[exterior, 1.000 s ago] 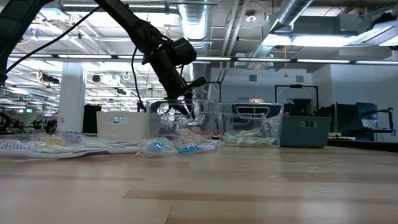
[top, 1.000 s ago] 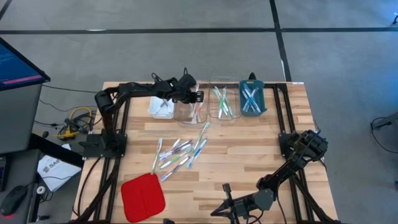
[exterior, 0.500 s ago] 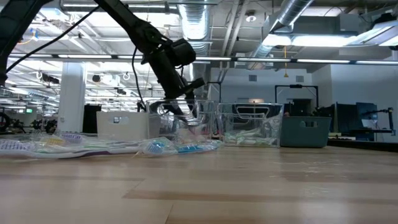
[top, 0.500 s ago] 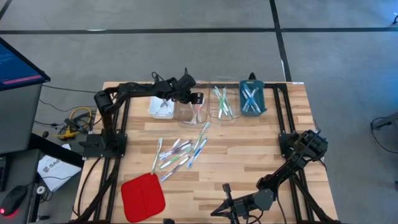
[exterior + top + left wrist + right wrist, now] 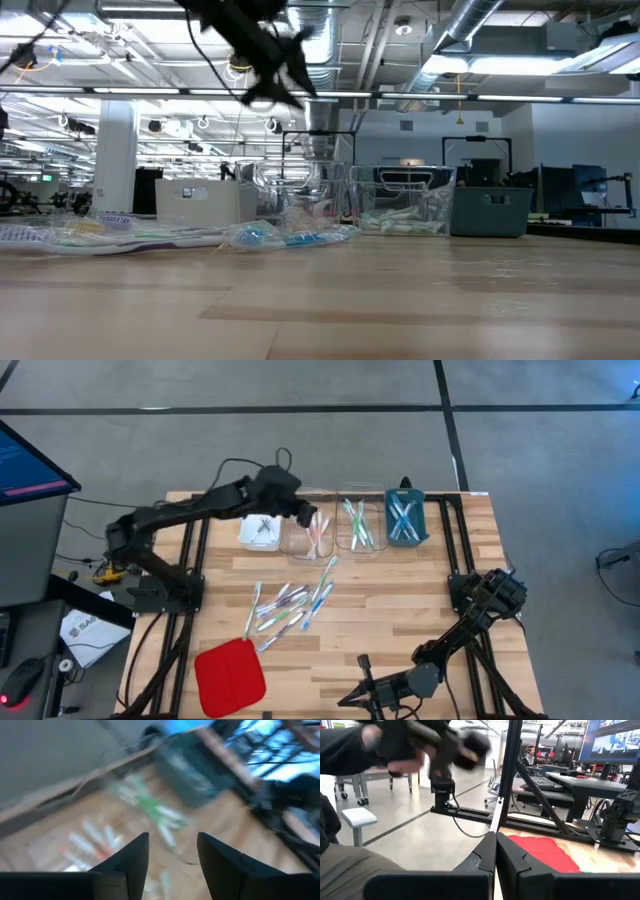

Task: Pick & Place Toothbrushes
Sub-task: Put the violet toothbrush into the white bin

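Observation:
A loose heap of toothbrushes (image 5: 290, 603) lies flat on the wooden table's middle. At the far edge stand a white tray (image 5: 259, 532), a clear bin (image 5: 306, 536) with pink-orange brushes, a clear bin (image 5: 357, 522) with green brushes (image 5: 156, 813) and a blue bin (image 5: 405, 520) with blue brushes. My left gripper (image 5: 306, 512) hangs high above the first clear bin, open and with nothing between its fingers (image 5: 172, 865); the low view shows it (image 5: 272, 88) well above the bins. My right gripper (image 5: 366, 694) rests shut at the near edge.
A red square pad (image 5: 230, 674) lies at the near left of the table. Bare wood stretches across the right half between the heap and my right arm (image 5: 480, 605). A monitor and cables sit off the table's left side.
My left gripper has risen from low inside the clear bin with the pink-orange brushes to well above the row of bins, and the arm has swung up with it. The gripper has let go of a pink-orange brush in that clear bin; the other brushes in the bins and the heap on the table have stayed put.

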You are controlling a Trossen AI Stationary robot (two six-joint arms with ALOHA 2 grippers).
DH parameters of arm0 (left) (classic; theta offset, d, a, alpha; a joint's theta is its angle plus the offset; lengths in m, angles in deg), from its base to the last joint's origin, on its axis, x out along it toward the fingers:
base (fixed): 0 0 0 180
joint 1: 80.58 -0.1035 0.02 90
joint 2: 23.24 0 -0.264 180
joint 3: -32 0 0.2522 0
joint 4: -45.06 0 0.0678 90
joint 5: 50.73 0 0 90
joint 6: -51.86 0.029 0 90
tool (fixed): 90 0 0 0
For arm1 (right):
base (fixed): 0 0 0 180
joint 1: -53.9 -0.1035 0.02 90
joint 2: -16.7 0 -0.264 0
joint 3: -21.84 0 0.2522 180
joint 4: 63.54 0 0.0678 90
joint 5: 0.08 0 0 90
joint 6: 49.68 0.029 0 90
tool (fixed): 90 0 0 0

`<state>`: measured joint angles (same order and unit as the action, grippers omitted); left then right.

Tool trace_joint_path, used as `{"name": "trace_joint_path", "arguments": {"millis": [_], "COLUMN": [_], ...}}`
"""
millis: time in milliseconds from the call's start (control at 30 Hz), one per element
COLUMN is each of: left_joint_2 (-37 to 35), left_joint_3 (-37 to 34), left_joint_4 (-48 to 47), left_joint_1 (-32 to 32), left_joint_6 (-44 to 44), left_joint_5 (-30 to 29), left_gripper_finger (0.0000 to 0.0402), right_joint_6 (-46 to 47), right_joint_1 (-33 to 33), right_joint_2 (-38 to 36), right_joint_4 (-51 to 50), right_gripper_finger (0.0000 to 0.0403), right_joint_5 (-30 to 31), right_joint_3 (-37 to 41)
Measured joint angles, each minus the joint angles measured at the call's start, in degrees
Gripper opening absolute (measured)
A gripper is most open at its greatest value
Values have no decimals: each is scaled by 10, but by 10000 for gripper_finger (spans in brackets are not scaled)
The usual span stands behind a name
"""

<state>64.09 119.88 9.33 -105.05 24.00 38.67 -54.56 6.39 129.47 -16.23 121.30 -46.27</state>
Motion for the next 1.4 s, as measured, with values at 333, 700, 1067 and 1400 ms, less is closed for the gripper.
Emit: {"name": "trace_joint_path", "arguments": {"millis": [333,700,1067,1400], "left_joint_2": [-171,-293,-307,-310], "left_joint_3": [-92,-329,-515,-495], "left_joint_4": [-14,161,566,626], "left_joint_1": [142,288,389,412], "left_joint_6": [17,-28,-7,80], "left_joint_5": [-8,-76,-80,-92], "left_gripper_finger": [158,158,158,158], "right_joint_6": [-51,-27,138,200], "right_joint_1": [14,93,209,247], "right_joint_2": [-15,-188,-328,-259], "right_joint_4": [126,-94,-388,-313], "right_gripper_finger": [1,1,1,1], "right_joint_5": [0,0,1,2], "right_joint_3": [0,-1,-1,0]}}
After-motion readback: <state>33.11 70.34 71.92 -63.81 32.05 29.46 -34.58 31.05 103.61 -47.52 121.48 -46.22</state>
